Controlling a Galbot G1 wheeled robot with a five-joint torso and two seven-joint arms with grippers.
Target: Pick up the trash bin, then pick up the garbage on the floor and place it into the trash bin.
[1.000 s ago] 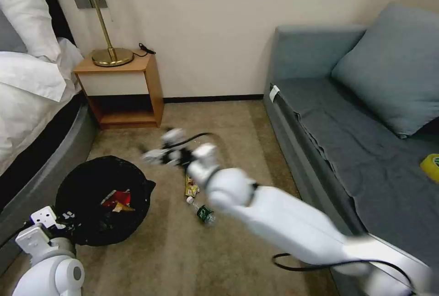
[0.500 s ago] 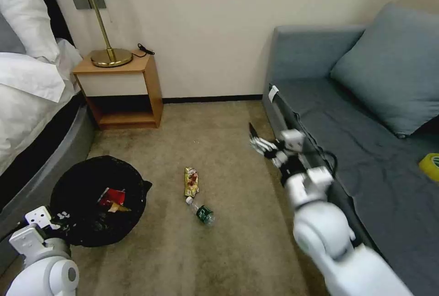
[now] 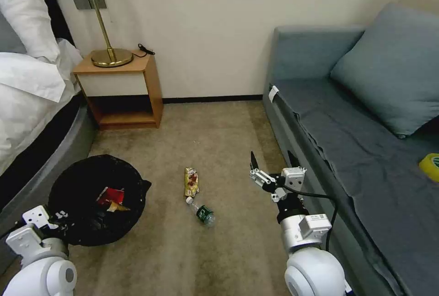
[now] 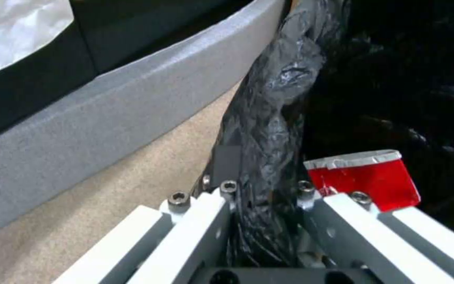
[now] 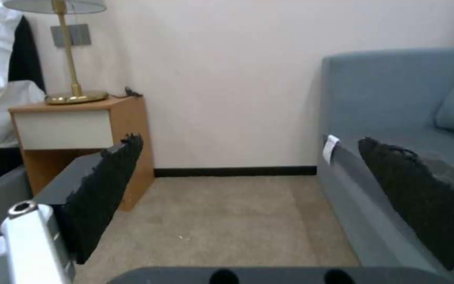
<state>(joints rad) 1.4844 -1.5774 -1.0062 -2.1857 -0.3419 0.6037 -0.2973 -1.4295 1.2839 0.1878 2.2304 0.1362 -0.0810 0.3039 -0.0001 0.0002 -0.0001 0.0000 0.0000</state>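
Your trash bin (image 3: 96, 198) sits on the carpet at the lower left, next to the grey bed base (image 3: 43, 168), black bag liner folded over the rim. Inside it you've got a red snack packet (image 3: 111, 194) w/ a bit of brown paper (image 3: 120, 206) beside it. The left gripper (image 3: 55, 223) is pinched onto the near rim; in the left wrist view the crinkled liner (image 4: 269, 130) runs straight between its fingers (image 4: 222, 213), red packet just beyond.

On the floor, right of the bin and apart from it: yellow-red wrapper (image 3: 191, 182), and touching its near end the clear bottle (image 3: 201, 211) w/ green label, lying on its side.

Your right gripper (image 3: 272, 163) hangs in the air btwn those pieces and the grey-blue sofa (image 3: 356, 150), spread wide, nothing in it, pads (image 5: 106, 189) pointing toward the far wall. Nightstand (image 3: 121, 90) w/ brass lamp (image 3: 107, 35) stands in the back corner. Yellow tape roll (image 3: 430, 166) on the sofa seat at far right.
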